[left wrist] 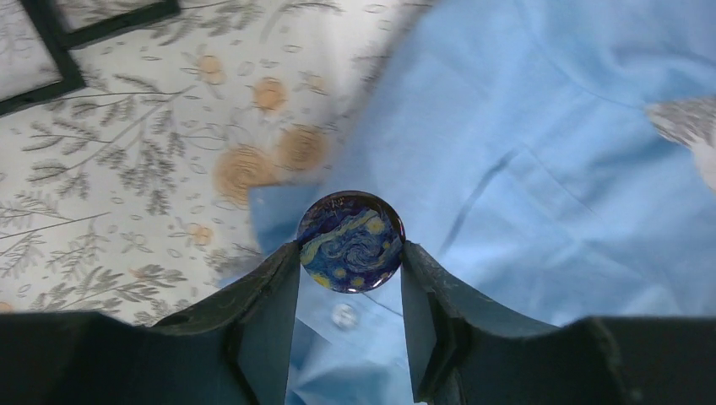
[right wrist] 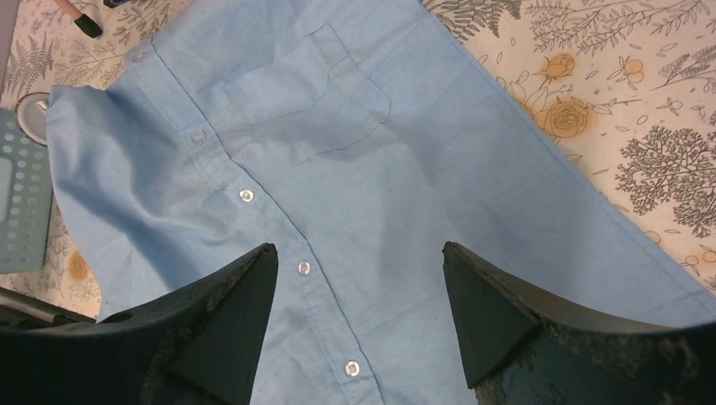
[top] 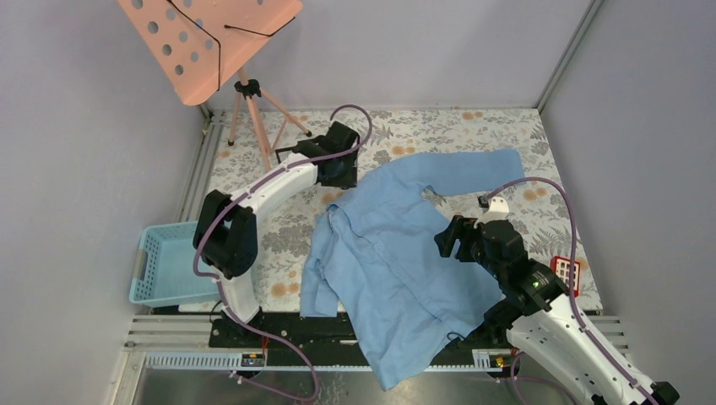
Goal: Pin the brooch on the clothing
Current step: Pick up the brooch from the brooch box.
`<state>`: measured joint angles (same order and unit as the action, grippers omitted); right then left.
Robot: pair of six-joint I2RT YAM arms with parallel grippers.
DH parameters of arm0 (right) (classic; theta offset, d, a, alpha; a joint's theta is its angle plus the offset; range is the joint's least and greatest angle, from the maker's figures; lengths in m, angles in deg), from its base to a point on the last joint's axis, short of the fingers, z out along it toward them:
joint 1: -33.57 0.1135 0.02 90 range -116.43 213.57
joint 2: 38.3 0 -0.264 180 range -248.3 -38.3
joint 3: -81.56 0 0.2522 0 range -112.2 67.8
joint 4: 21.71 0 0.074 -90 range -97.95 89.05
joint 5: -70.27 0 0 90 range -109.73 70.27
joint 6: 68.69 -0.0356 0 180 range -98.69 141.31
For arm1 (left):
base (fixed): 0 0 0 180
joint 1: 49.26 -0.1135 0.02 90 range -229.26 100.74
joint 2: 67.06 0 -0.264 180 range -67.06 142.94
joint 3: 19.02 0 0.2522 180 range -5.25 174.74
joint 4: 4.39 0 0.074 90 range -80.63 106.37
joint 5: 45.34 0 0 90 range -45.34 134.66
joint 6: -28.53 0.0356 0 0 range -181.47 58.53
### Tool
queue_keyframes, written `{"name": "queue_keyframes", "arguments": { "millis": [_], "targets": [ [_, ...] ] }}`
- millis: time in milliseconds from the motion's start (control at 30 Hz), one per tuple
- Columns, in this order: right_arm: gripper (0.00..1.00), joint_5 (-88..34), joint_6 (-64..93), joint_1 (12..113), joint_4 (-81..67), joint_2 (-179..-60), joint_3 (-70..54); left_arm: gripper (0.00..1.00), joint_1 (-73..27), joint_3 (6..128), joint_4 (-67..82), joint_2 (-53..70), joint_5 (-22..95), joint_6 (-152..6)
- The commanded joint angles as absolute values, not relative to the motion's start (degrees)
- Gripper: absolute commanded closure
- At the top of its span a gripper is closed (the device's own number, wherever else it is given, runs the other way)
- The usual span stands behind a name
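Nearest the bases, the right gripper [right wrist: 359, 257] was spread wide with nothing in it, hung over the buttons [right wrist: 301, 268] of the blue shirt [right wrist: 380, 169], chest pocket [right wrist: 312, 93] just beyond. Farther out, the round starry-night brooch [left wrist: 350, 236] was pinched by its rim in the left gripper [left wrist: 350, 253], over the shirt's far-left edge; the bulk of the fabric lay toward the right arm, tbh.

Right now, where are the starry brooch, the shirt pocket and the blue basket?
brooch [left wrist: 350, 242], left wrist view, middle of its face.
shirt pocket [right wrist: 308, 93], right wrist view, its middle.
basket [top: 171, 272], top view, bare floor.
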<state>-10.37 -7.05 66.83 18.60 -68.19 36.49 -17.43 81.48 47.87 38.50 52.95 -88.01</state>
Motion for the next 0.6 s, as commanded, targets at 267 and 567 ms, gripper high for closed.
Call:
{"name": "queue_keyframes", "arguments": {
  "millis": [267,567],
  "targets": [
    [0.13,-15.57,-10.91,65.68,15.54,-74.8,36.02,0.61,-7.54,78.47,49.59,26.46,44.98,-85.76],
    [0.12,-29.66,-14.05,59.79,10.95,-79.41,33.37,0.61,-4.25,80.9,54.78,25.44,39.92,-76.68]
  ]
}}
